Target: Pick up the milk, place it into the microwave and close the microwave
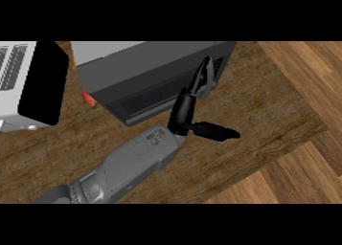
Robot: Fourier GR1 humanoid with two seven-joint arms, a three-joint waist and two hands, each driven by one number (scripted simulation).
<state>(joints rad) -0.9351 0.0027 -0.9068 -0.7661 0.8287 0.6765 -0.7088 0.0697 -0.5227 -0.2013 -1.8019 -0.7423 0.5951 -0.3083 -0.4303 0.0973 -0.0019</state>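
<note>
On the wooden counter (258,119) the microwave (152,72) lies angled, long side running left-right, the left hand's straight, open fingers against its door.

Toaster (17,81) at wooden counter's (258,119) left

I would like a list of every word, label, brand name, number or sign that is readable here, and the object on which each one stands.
None: no readable text shows in the head view.
Microwave: dark grey surfaces, no lettering visible.
Toaster: white and black, no lettering visible.
Hand and its grey forearm: only faint marks near the wrist, too blurred to read.
</note>
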